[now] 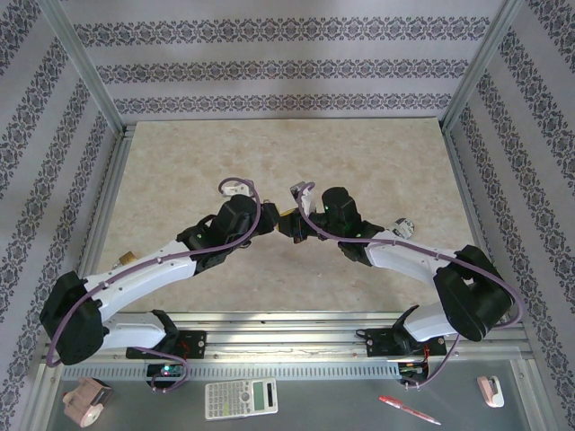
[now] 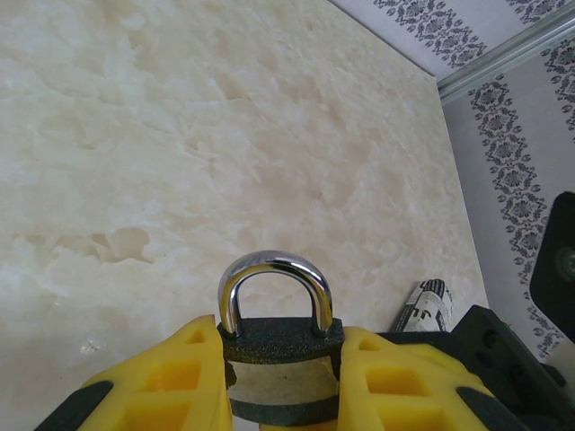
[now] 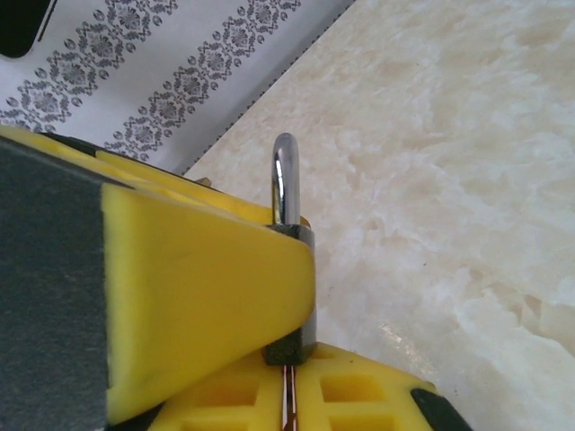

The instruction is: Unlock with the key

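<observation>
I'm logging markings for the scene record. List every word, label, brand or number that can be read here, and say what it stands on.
No text can be read in these pictures.
calculator: the key and brand lettering is too small to read.
padlock: no legible marking on the part of the body that shows.
wallpaper: ornamental pattern, no letters.

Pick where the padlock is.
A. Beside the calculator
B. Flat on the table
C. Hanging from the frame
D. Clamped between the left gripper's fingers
D: in the left wrist view the padlock sits upright in the left gripper, its dark body pinched between the two yellow fingers and its shackle up.
</observation>
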